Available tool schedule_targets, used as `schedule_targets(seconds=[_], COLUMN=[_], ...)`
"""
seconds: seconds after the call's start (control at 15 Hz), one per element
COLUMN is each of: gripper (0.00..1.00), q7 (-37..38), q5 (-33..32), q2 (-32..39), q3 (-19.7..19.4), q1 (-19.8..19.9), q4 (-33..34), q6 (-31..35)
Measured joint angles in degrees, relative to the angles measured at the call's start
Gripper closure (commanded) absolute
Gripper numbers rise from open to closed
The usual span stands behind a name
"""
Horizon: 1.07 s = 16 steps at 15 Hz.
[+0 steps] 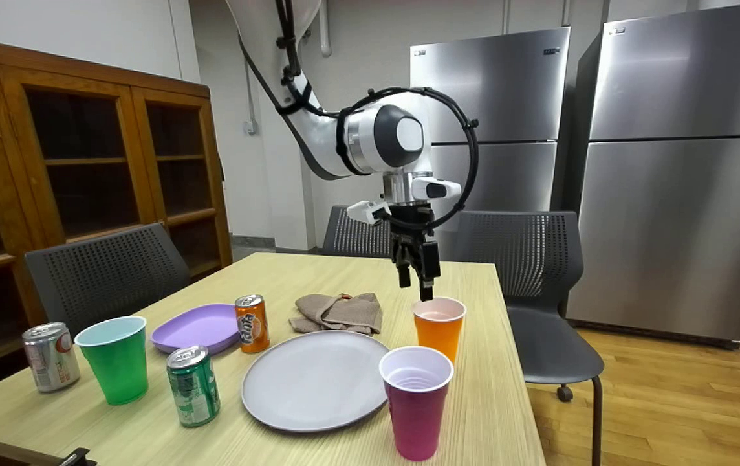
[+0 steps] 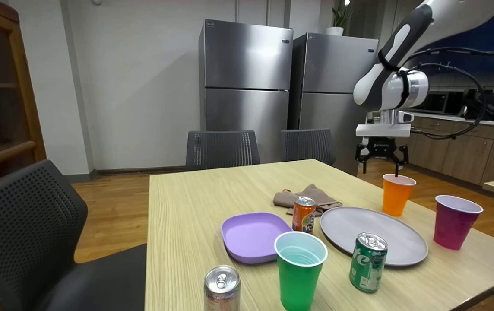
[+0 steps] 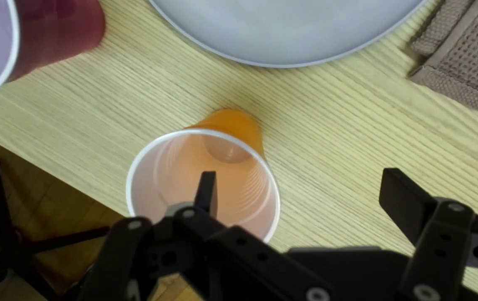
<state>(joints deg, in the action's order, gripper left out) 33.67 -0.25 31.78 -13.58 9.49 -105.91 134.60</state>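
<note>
My gripper (image 1: 416, 288) points down, open and empty, close above the orange cup (image 1: 438, 336). The gripper (image 2: 380, 171) and the cup (image 2: 396, 199) also show in an exterior view. In the wrist view the left finger of the gripper (image 3: 300, 179) overlaps the mouth of the orange cup (image 3: 239, 125), and the right finger is over bare table. I cannot tell whether the left fingertip is below the rim. The cup stands upright. A maroon cup (image 1: 418, 414) stands beside it, near a grey plate (image 1: 315, 382). A brown cloth (image 1: 344, 313) lies crumpled behind the plate.
A purple plate (image 2: 253, 237), Fanta can (image 2: 304, 214), green can (image 2: 368, 262), green cup (image 2: 301, 276) and silver can (image 2: 222, 287) stand on the wooden table (image 2: 195, 207). Dark chairs (image 1: 519, 259) surround it. The orange and maroon cups are near the table's edge.
</note>
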Motion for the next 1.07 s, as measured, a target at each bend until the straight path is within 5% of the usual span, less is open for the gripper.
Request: schedule_targets(seconds=[0.13, 0.2, 0.33, 0.87, 1.07], gripper=[0.00, 0.25, 0.32, 0.95, 1.00], q7=[0.50, 0.85, 1.26, 1.68, 1.68], q5=[0.59, 0.71, 0.94, 1.01, 1.01], q2=[2.05, 3.03, 4.69, 5.63, 4.46], q3=[-0.29, -0.48, -0.75, -2.39, -2.85], q1=[-0.03, -0.07, -0.08, -0.12, -0.17], q4=[2.09, 3.07, 4.56, 5.59, 4.83], q6=[-0.03, -0.07, -0.12, -0.38, -0.88])
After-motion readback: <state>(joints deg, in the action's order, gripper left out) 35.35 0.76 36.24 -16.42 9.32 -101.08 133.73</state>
